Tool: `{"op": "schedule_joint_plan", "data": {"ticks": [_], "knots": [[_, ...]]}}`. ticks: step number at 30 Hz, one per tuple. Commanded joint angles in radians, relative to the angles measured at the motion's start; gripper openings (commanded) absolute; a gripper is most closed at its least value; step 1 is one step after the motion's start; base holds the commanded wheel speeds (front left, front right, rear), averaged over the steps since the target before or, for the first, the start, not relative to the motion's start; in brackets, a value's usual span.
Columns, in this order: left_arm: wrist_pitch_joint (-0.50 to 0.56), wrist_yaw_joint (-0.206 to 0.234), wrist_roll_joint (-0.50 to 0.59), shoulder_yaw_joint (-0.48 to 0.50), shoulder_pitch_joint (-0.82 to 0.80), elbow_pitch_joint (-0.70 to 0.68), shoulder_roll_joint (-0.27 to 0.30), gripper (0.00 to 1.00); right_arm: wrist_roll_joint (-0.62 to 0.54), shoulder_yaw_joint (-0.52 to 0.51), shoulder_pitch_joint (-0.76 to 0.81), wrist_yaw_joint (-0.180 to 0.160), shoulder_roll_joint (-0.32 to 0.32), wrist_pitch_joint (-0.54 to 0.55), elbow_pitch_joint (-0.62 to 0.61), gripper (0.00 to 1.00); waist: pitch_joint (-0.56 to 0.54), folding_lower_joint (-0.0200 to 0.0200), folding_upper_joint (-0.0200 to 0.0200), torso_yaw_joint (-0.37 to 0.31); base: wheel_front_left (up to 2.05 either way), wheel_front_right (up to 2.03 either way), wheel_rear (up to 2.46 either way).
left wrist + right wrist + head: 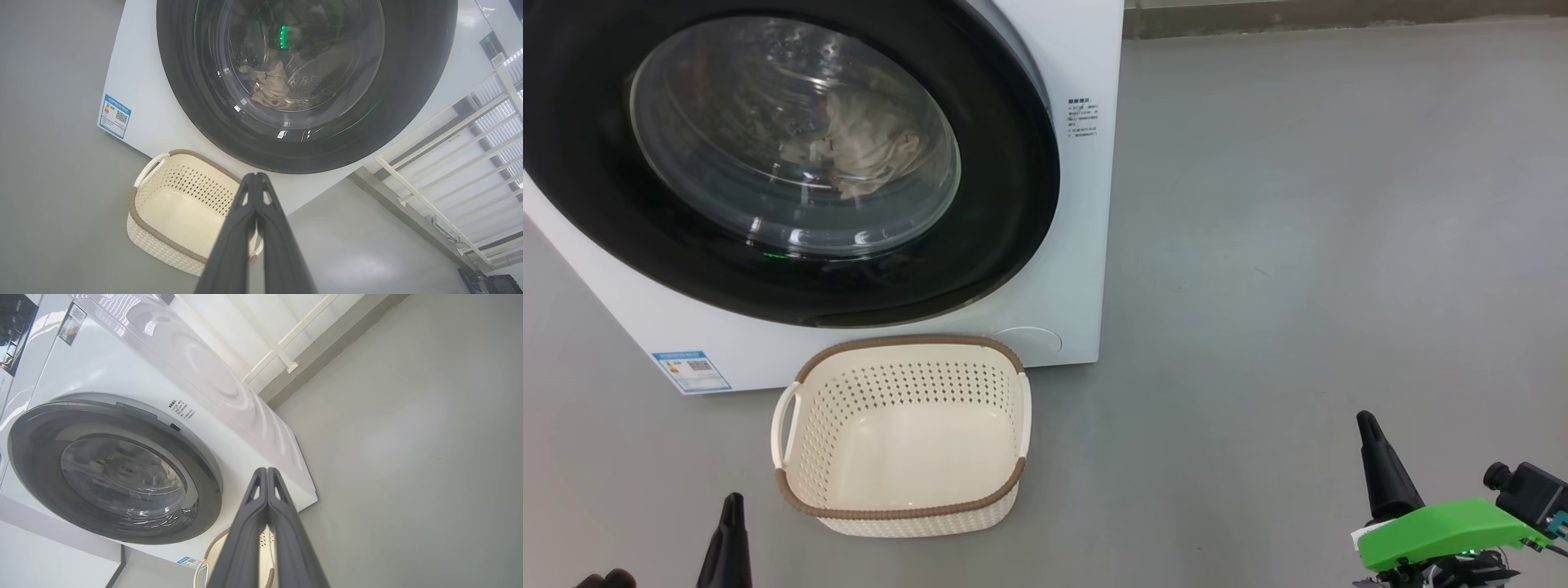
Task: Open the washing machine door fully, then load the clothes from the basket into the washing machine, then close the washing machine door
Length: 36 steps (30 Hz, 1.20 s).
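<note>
Since the large round washing machine door (768, 163), glossy black-rimmed with a bulging clear glass window, appears shut against the big white box-shaped washing machine (1078, 245), the loading looks finished. The clothes (870, 159) are in the drum. A crumpled cream garment shows through the glass, just toward 3 o'clock of the window's centre. I cannot tell whether the printed pieces lie with it.

The small rectangular cream plastic basket (907, 341), with perforated walls and a brown woven-look rim, stands on the grey floor (1298, 245) at 6 o'clock of the door. It is just beside the machine's base and holds nothing. It was probably put that close to keep each carry to the drum short.

The left pincer (734, 502) sits at 7 o'clock of the basket, its dark fingers pressed together on nothing. The right pincer (1370, 441) sits at 3 o'clock of the basket, well apart from it. It is likewise closed and empty. Both are low and clear of door and basket, which reads as a rest pose. In my judgement little or nothing of the task remains.
</note>
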Motion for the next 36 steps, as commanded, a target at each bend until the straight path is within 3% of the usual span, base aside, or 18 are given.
{"op": "schedule_joint_plan", "data": {"ticks": [1, 36], "knots": [[0.007, 0.005, -0.036, 0.023, -0.046, -0.033, 0.008, 0.00, 0.038, 0.001, -0.044, 0.000, -0.009, 0.008, -0.030, 0.00, -0.001, 0.0000, 0.0000, 0.001, 0.00, 0.00, 0.00], [0.107, 0.014, -0.361, 0.066, -0.072, -0.061, -0.027, 0.00, 0.371, -0.038, -0.059, 0.000, -0.012, 0.094, -0.039, 0.00, -0.011, 0.0000, 0.0000, 0.015, 0.00, 0.00, 0.00]]}}
